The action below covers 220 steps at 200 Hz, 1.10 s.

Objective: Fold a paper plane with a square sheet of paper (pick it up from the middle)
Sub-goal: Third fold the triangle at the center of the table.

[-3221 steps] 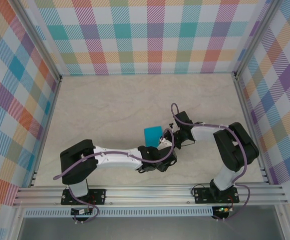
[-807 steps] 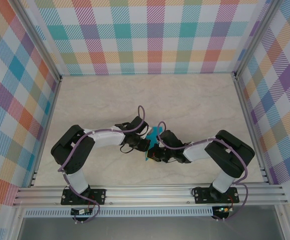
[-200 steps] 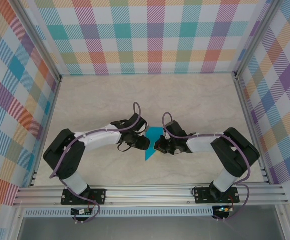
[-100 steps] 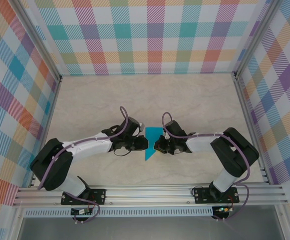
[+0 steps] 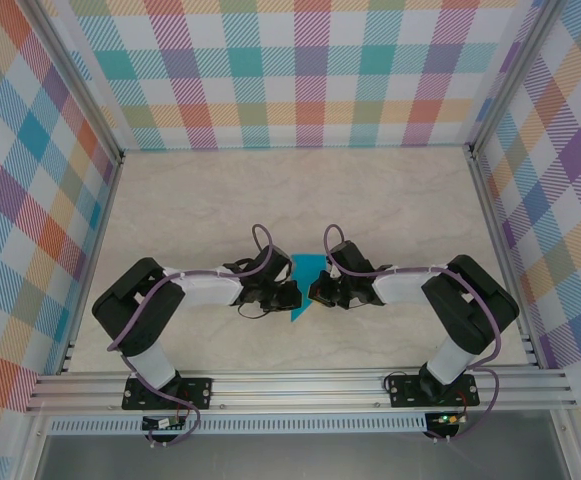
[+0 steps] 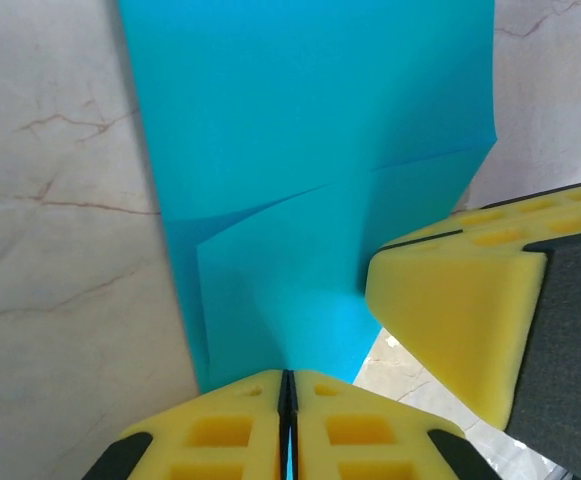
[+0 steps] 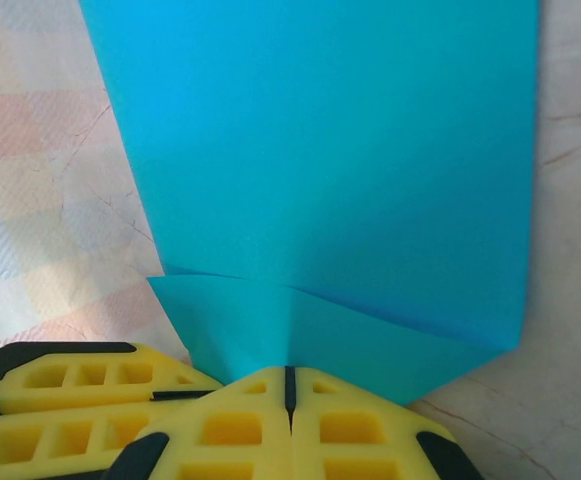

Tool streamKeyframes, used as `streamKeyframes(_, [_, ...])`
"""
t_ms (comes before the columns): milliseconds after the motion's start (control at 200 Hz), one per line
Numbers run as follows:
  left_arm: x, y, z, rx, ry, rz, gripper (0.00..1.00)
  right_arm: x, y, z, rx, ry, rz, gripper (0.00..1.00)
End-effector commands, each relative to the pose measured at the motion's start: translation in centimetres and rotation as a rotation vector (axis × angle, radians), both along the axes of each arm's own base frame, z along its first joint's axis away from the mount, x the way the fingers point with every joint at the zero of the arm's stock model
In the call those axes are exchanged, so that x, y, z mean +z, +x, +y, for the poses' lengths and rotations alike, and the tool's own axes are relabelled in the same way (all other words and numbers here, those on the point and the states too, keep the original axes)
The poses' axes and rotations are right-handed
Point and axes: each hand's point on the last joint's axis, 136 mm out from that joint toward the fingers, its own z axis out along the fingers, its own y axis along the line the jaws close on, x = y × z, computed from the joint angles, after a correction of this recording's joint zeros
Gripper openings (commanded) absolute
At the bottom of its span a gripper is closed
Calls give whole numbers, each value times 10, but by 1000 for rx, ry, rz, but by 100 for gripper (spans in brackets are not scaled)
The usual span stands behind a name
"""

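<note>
The teal-blue square sheet of paper point(image 5: 304, 284) is folded into a narrow pointed paper plane shape, its tip toward the near edge, and is held between my two grippers at mid-table. My left gripper point(image 5: 289, 293) is shut on its left side; in the left wrist view the yellow pads point(image 6: 232, 410) meet with the paper plane point(image 6: 310, 150) pinched in the seam. My right gripper point(image 5: 316, 290) is shut on the right side. The right wrist view has its pads point(image 7: 350, 420) closed on the folded flaps of the paper plane point(image 7: 320, 150).
The marble-patterned tabletop point(image 5: 220, 200) lies bare around the paper, ringed by checked walls point(image 5: 300, 80) and aluminium rails point(image 5: 300, 385). In each wrist view the other gripper's yellow fingers point(image 6: 450, 310) point(image 7: 70, 390) sit very close.
My left gripper has closed on the paper's left side and its arm has shifted pose. The right gripper and the paper have stayed in place.
</note>
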Motion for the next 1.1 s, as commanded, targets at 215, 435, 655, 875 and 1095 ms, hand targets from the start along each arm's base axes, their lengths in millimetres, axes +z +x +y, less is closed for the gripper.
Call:
streamKeyframes(215, [-37,-24,32,-15,180,58,9,29,17,-5,27,79,-70,7])
streamKeyframes(435, [-37,-23,35,-21,204,53,7,14,21,-11,16,66,-40,5])
streamKeyframes(655, [-37,-23,40,-18,222,46,7,-15,17,-33,-32,-56,20,4])
streamKeyframes(875, [-37,-22,45,-13,250,39,7,11,23,-24,-26,47,15,5])
streamKeyframes(1095, [-38,-23,44,-17,244,41,6,16,33,-26,-34,47,5,6])
